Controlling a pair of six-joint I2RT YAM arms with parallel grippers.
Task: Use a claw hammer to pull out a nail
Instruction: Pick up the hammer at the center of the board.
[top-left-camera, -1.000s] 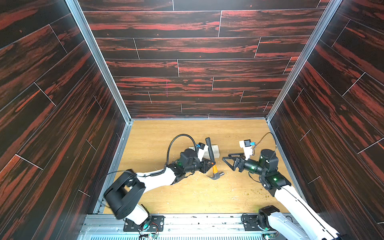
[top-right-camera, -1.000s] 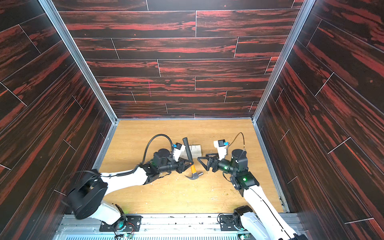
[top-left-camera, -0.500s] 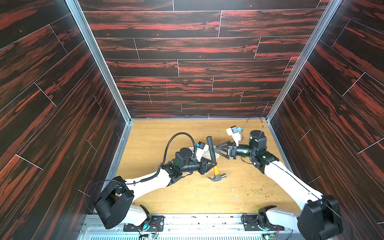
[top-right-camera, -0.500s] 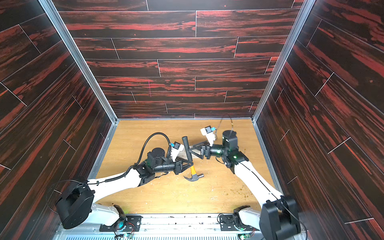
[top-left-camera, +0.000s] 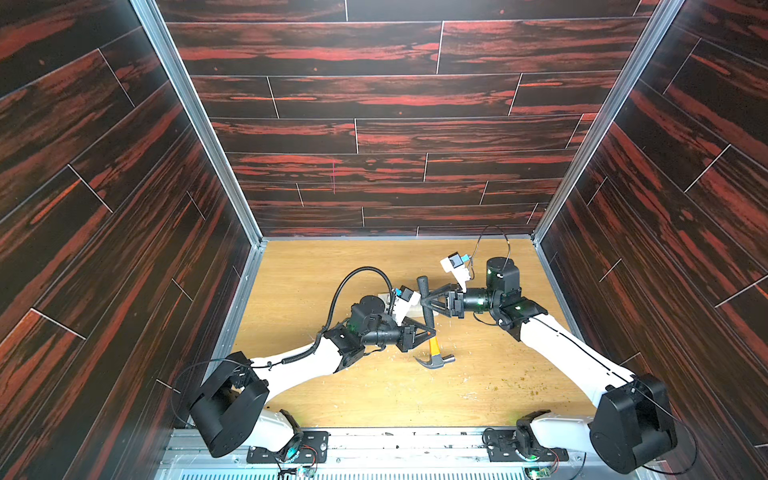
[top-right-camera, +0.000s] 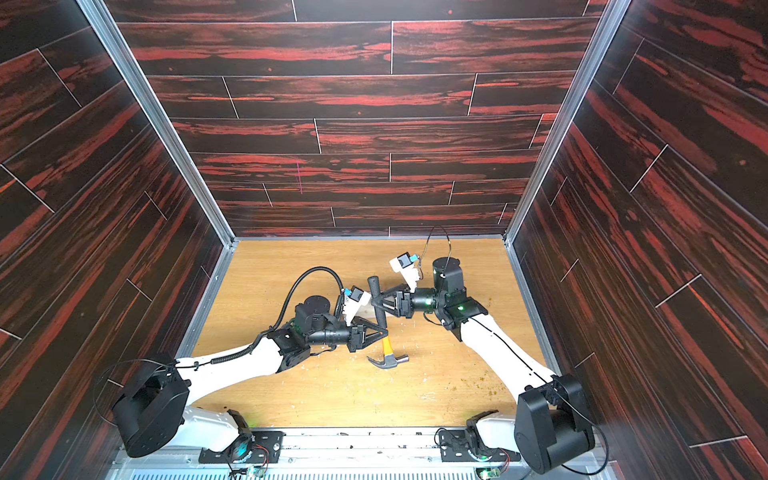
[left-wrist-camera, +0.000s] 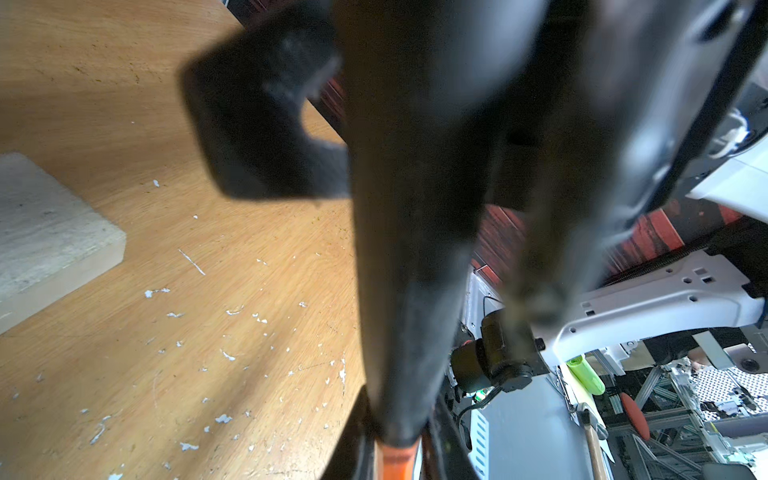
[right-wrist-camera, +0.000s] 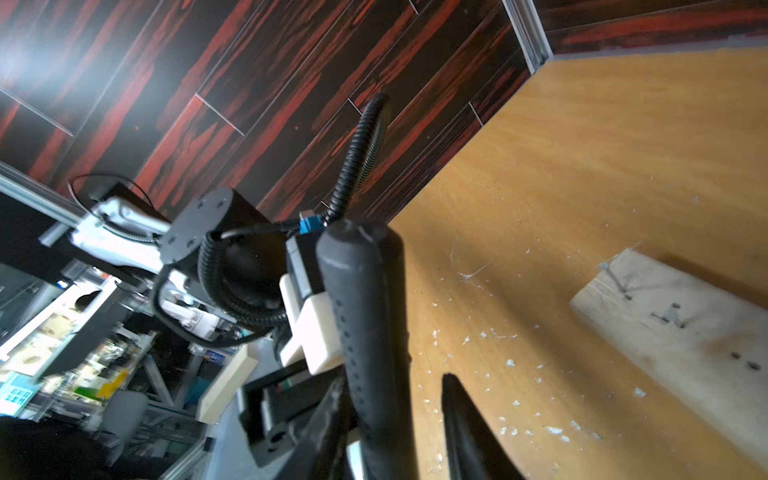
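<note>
Claw hammer (top-left-camera: 433, 349), one: head down by the table (top-left-camera: 374, 395), handle raised; left gripper (top-left-camera: 430, 331) still clamps its lower handle; right gripper (top-left-camera: 426, 300), apart a second ago, now is closing around the upper handle. Behind: one wooden block (right-wrist-camera: 681, 332), one nail (right-wrist-camera: 614, 276).

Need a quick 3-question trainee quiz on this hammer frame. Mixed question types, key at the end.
1. True or false: the claw hammer lies flat on the wooden block.
2. Which gripper holds the hammer just above its orange neck? A left, B right, C neither.
3. What sticks out of the block near one corner?

Key:
1. False. It is held handle-up, off the block.
2. A. It is the left gripper. The right gripper sits higher on the handle.
3. A nail.
</note>
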